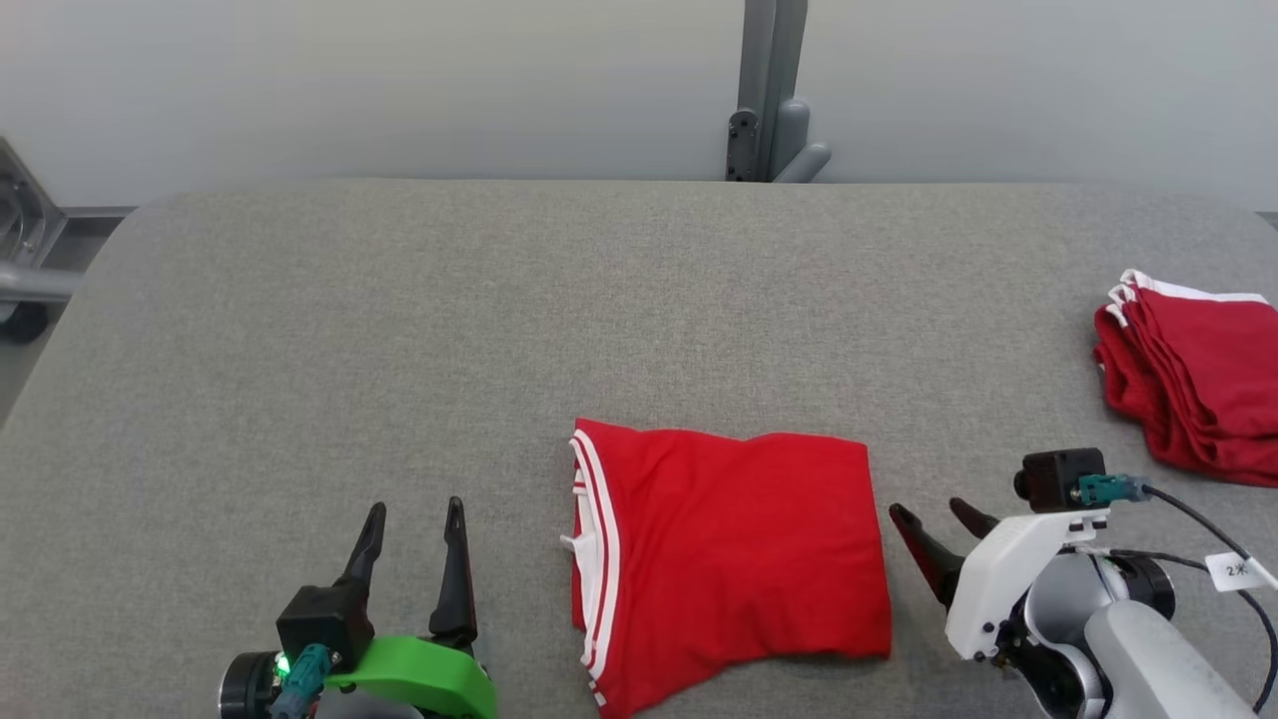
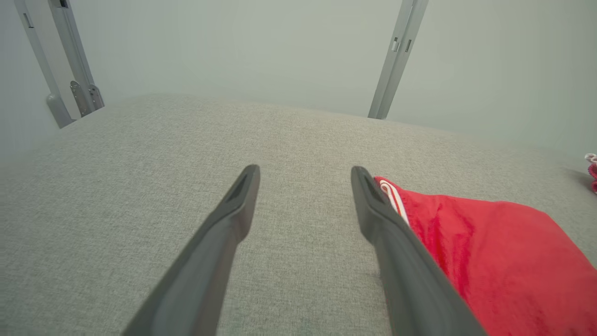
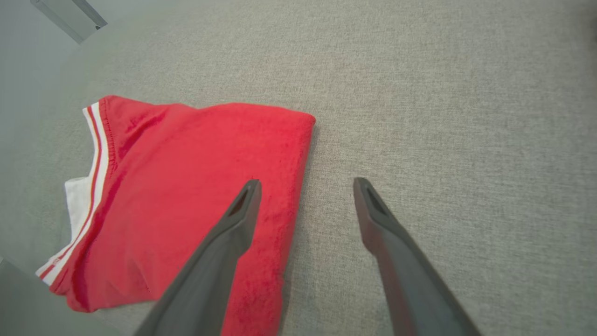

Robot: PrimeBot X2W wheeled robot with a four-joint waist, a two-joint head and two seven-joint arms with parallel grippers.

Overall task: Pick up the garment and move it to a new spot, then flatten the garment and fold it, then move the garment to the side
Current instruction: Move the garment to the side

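The head camera is looking forward and steeply down from above the near side of the grey fabric table [image 1: 399,300], taking in its full width up to the pale wall. The left wrist camera is sitting low, close to the cloth, facing along the left gripper [image 2: 305,170] toward that far wall — the folded red garment [image 2: 503,261] is crowding its lower right. The right wrist camera is tilting down more sharply along the right gripper [image 3: 306,182], with the garment lying at centre left of the frame. All three views are sharing the garment and the table around it.
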